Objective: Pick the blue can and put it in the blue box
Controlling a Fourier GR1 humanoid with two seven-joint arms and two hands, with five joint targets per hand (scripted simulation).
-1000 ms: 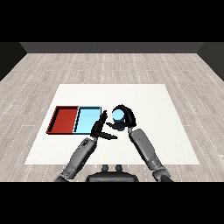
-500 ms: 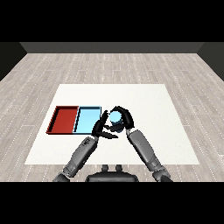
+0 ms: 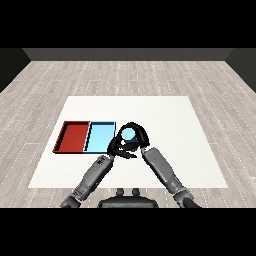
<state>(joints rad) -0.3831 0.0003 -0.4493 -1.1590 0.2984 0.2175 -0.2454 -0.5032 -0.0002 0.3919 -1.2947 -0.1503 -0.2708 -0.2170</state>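
White table (image 3: 170, 120): right robot hand (image 3: 141, 138) apparently curls round blue can (image 3: 129, 133) beside blue tray (image 3: 100, 137).

Worktop (image 3: 165, 115): bare white surface open along the far edge, the right half, and the near left corner. Red tray (image 3: 73, 136) and light blue tray (image 3: 99, 136) lie side by side, touching, left of centre; their low rims are the only fixed obstacles. Right hand (image 3: 141, 137), curled round the blue can (image 3: 129, 133), sits just beside the blue tray's right rim. Left hand (image 3: 119, 148) crowds in just below it, closing the near approach to that rim.
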